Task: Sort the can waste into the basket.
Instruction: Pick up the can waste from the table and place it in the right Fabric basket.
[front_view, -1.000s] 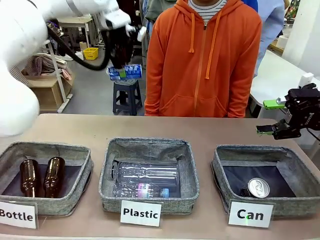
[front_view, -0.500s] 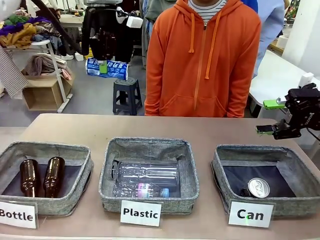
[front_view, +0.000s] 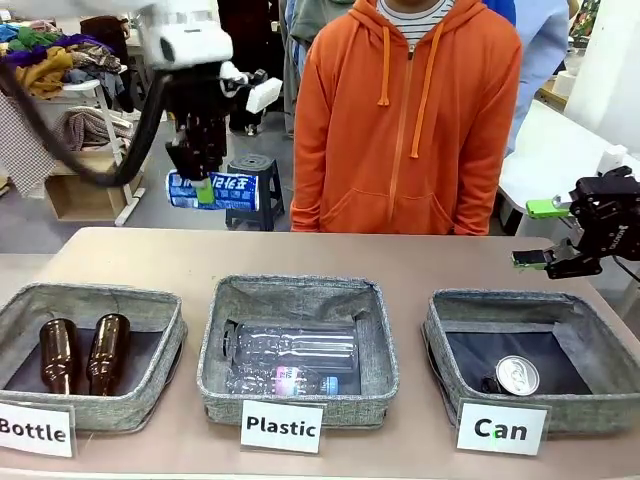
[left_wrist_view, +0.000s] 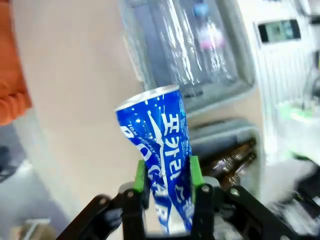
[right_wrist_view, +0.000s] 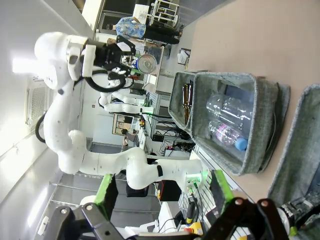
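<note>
Across the far side of a tan table (front_view: 420, 262) stands a person in an orange hooded jacket (front_view: 405, 120), facing the robot. Nearer, three low grey fabric baskets sit in a row along the table's near edge, each with a white card in front. At the left is the basket marked "Bottle" (front_view: 150, 375), holding two brown glass bottles (front_view: 85, 352) side by side. In the middle is the basket marked "Plastic" (front_view: 385, 375), holding clear plastic bottles (front_view: 292, 358) lying flat. At the right is the basket marked "Can" (front_view: 438, 350), and a crushed can with a silver round top (front_view: 517, 376) lies inside it, near its front wall. High above the table's far left, the left gripper (front_view: 203, 186) hangs in the air with its jaws clamped on a crushed blue can with white print (front_view: 214, 190), which lies sideways in the grip; this can is above and beyond the "Bottle" and "Plastic" baskets, well apart from the "Can" basket. From the left wrist, the green pads (left_wrist_view: 139, 176) press both sides of the blue can's dented lower part. At the far right, the right gripper (front_view: 541, 234) hovers just beyond the "Can" basket with its green-tipped fingers spread apart and nothing between them.
</note>
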